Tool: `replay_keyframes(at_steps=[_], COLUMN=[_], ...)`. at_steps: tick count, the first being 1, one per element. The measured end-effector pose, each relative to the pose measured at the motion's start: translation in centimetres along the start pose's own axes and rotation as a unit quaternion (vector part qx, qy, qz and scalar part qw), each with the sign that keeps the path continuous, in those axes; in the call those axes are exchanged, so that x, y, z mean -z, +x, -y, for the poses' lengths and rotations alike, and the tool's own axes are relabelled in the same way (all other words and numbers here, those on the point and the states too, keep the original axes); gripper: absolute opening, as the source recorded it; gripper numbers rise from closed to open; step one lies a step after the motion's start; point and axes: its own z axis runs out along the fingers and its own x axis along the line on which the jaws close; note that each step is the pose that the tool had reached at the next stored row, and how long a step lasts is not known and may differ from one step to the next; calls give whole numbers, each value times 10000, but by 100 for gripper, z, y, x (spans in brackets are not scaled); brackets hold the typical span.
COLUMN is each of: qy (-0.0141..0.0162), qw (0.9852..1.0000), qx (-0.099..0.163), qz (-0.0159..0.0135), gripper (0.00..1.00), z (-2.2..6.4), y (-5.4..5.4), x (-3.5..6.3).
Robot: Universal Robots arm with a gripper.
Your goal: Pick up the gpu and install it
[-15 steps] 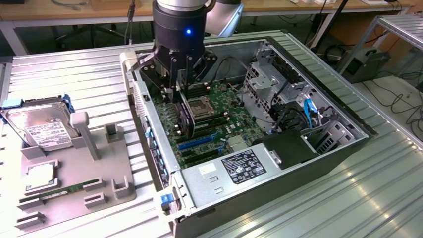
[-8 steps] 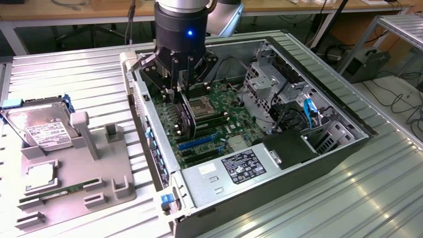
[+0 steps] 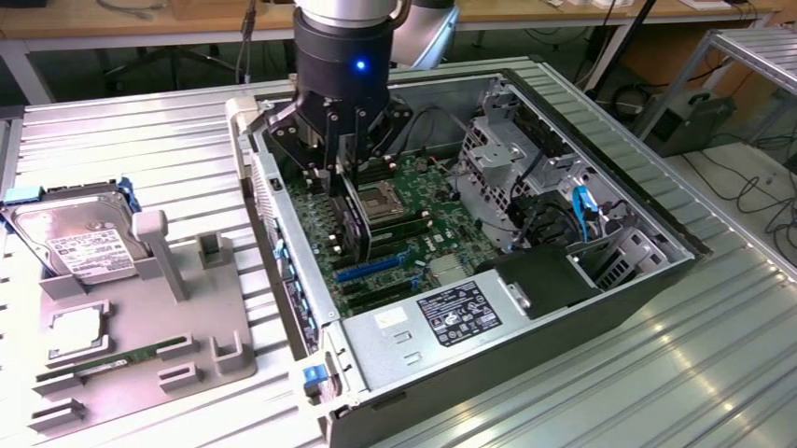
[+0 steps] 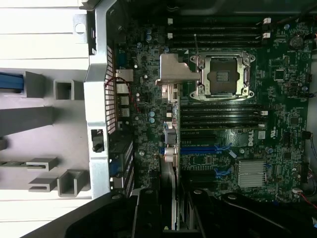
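Exterior view. The gripper [image 3: 355, 173] hangs inside the open computer case [image 3: 648, 280], directly over the motherboard [image 3: 417, 229]. Between its fingers stands the gpu [image 3: 364, 222], a thin dark card held on edge, its lower edge close above the board and its length running toward the blue expansion slot [image 3: 373, 268]. The jaws are partly closed and clamped on the card's upper part. Whether the card's edge has met any slot cannot be told from here. Outside the case, beside its rear wall, sits a grey parts tray [image 3: 149, 327] carrying the hard drive [image 3: 77, 245] and a memory stick [image 3: 118, 362]; both are well apart from the gripper.

Wrist view. The camera looks down onto the motherboard [image 4: 287, 114], with the empty processor socket [image 4: 220, 75] at upper right. The gpu [image 4: 171, 191] appears edge-on as a pale narrow strip leading from between the dark fingers [image 4: 148, 215] toward the blue expansion slot [image 4: 198, 148], its far end well past that slot, beside the processor socket. The case's perforated rear wall [image 4: 101, 99] lies just beside the card's line.

Handling, as judged: the card looks light and stiff but fragile, with exposed components and a contact edge that should not be touched. The sound hold is on the long bare edges of the board, as now; a skewed card would likely jam against the slot or rear wall.
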Motion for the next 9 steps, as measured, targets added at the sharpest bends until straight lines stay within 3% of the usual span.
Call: replay_keyframes(at_steps=[9], qy=[13], qw=[10000], qx=[0], qz=[1], gripper=[27], z=[-2], y=[-18], x=[-31])
